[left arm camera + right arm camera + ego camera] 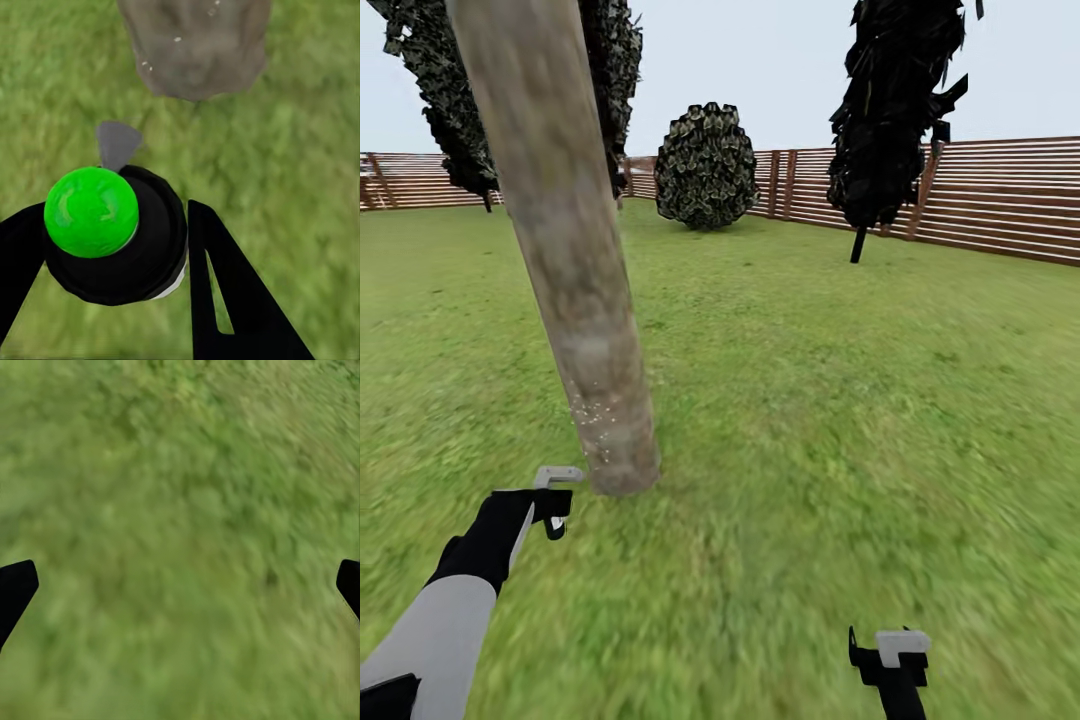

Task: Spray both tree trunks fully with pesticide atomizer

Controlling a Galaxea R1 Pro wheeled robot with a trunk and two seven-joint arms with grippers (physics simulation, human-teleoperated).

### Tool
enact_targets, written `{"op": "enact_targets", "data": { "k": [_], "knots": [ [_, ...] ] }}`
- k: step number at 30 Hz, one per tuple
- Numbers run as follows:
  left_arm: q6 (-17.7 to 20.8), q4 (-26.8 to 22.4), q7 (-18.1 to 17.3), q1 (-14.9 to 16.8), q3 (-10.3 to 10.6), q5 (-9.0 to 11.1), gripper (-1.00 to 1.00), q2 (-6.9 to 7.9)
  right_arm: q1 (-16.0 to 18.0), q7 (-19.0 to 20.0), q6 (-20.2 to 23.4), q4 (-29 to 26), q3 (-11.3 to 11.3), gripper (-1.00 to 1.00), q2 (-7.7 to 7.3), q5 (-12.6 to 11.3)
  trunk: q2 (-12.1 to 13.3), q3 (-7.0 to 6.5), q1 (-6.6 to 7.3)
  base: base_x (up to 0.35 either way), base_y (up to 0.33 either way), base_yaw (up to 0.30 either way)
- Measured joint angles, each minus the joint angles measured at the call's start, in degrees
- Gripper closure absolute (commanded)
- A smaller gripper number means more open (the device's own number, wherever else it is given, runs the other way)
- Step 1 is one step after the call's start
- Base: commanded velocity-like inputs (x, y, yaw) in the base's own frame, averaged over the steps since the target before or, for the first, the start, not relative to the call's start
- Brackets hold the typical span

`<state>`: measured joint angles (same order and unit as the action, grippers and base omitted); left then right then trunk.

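Our left pincer (142, 247) grips the pesticide atomizer (112, 232), aimed at the tree trunk (575, 290) base — only a few white pesticide specks (592, 418) there, so coverage has barely begun. Right pincer (890, 655) hangs open over grass (840, 420).

The left arm (435, 620) has a pale grey, rounded forearm segment that gives way to a matte black wrist section. The left gripper (557, 495) is black with a light grey, angular fingertip. The right gripper (890, 655) is likewise black, with a pale grey block-shaped tip. In the right wrist view its fingers (16, 589) are plain, flat black.
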<state>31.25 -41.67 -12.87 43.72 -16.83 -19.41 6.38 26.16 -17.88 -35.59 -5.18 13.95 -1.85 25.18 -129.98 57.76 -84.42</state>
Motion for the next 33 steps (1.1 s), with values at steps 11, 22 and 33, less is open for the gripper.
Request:
{"op": "enact_targets", "data": {
  "k": [11,22,33],
  "knots": [
    [0.11,4.23,0.80,-0.44,0.08,-0.08,1.00,0.34,0.00,0.00,-0.03,0.01,0.00,-1.00,0.00,0.00,0.00,0.00,0.00,0.209,-0.219,0.082],
    [0.76,4.33,0.63,-2.43,0.21,-0.10,1.00,0.61,-0.01,0.00,-0.02,-0.03,0.00,-1.00,0.05,0.01,0.00,0.00,0.00,0.211,-0.218,0.158],
    [-0.10,7.16,3.22,-3.94,0.08,0.21,1.00,0.68,-0.01,0.00,-0.05,0.00,0.00,-1.00,0.02,0.02,0.00,0.00,-0.03,0.070,-0.250,0.000]
  ]
}}
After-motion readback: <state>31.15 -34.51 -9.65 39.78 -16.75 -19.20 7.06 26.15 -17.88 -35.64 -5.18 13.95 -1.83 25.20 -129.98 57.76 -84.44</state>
